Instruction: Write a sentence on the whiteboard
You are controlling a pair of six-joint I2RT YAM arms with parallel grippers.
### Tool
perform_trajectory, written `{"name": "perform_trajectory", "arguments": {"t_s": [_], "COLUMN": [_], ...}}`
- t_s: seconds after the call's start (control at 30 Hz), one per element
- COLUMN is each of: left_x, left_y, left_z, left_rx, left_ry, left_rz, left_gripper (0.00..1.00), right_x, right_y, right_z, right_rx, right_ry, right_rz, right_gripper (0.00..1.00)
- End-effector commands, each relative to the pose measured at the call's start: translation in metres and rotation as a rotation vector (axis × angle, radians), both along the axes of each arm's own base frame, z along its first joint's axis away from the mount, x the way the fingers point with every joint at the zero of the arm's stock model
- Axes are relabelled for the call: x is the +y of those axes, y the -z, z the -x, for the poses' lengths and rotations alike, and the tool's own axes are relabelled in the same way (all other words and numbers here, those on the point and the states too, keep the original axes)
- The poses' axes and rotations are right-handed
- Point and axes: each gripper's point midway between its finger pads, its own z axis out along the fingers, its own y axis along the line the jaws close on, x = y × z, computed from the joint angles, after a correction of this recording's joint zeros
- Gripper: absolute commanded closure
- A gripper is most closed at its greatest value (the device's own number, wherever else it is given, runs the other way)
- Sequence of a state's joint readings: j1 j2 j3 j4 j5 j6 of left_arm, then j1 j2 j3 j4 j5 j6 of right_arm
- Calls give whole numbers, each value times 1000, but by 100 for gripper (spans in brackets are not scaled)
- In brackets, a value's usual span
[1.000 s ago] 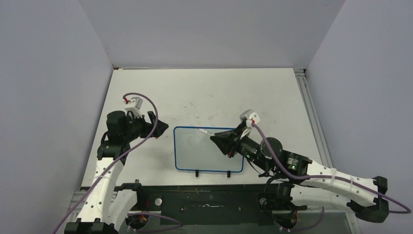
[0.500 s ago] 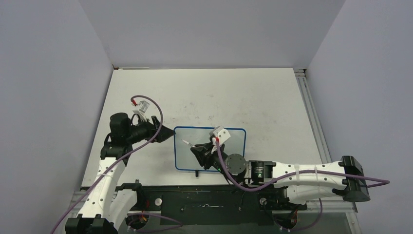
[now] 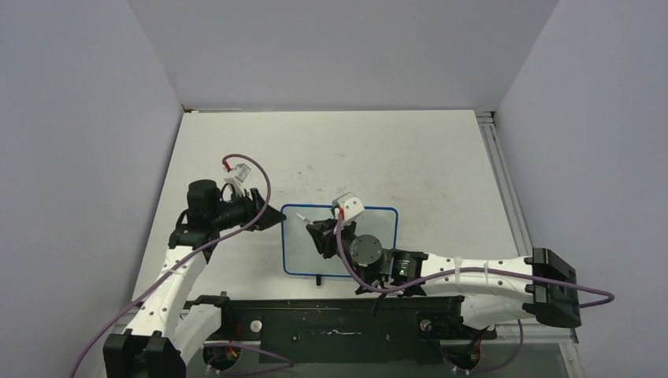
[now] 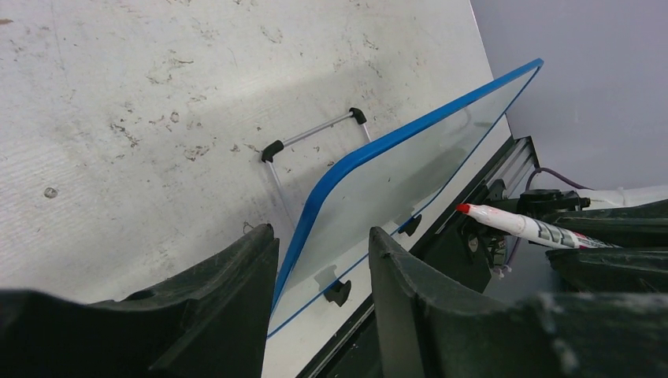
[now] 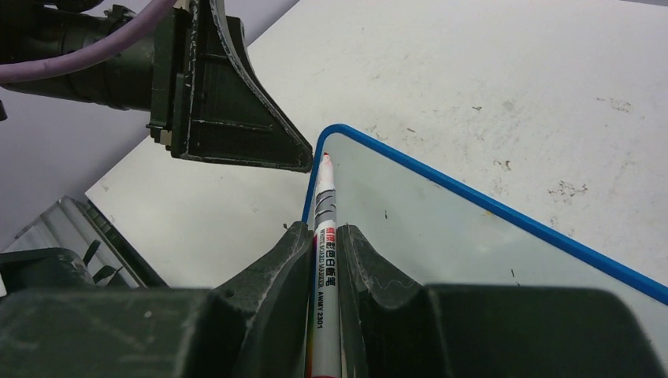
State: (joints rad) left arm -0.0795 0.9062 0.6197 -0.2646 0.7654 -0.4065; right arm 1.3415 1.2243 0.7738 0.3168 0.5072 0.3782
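The whiteboard (image 3: 376, 226), blue-framed, stands tilted on the table with two black clips on its near edge. It also shows in the left wrist view (image 4: 394, 189) and the right wrist view (image 5: 473, 252). My right gripper (image 3: 319, 236) is over the board's left part, shut on a white marker (image 5: 324, 236). The marker's red tip sits just above the board's far-left corner; the marker also shows in the left wrist view (image 4: 524, 226). My left gripper (image 3: 268, 214) is open at the board's left edge (image 4: 321, 244). The blue frame runs between its jaws, with no contact visible.
The scuffed white tabletop (image 3: 354, 150) stretches behind the board. A thin wire bracket with black ends (image 4: 315, 132) lies by the board's edge. A black base rail (image 3: 339, 323) runs along the near edge. A metal rail (image 3: 504, 189) lines the right side, and walls close in on three sides.
My right arm has swung left across the board with the marker, from the right side to the left part. My left gripper has moved right, up to the board's left edge.
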Motion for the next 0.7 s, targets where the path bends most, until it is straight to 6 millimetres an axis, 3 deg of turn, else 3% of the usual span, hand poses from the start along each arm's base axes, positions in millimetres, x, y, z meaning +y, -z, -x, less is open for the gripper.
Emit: {"name": "perform_trajectory", "arguments": {"t_s": [0.0,0.67], "left_x": [-7,-10], "left_y": [-6,5], "left_z": [-4,-4], "left_rx": [-38,-7], "left_ry": [35,42], "left_rz": [-15,-55], "left_gripper": [57,79], "right_x": [12,24], "right_y": [-9,6], "right_z": [-2,-16], "right_rx": [0,-2], "right_ry": [-35,-38], "right_rz": [-66,-35], "right_gripper": [95,95]}}
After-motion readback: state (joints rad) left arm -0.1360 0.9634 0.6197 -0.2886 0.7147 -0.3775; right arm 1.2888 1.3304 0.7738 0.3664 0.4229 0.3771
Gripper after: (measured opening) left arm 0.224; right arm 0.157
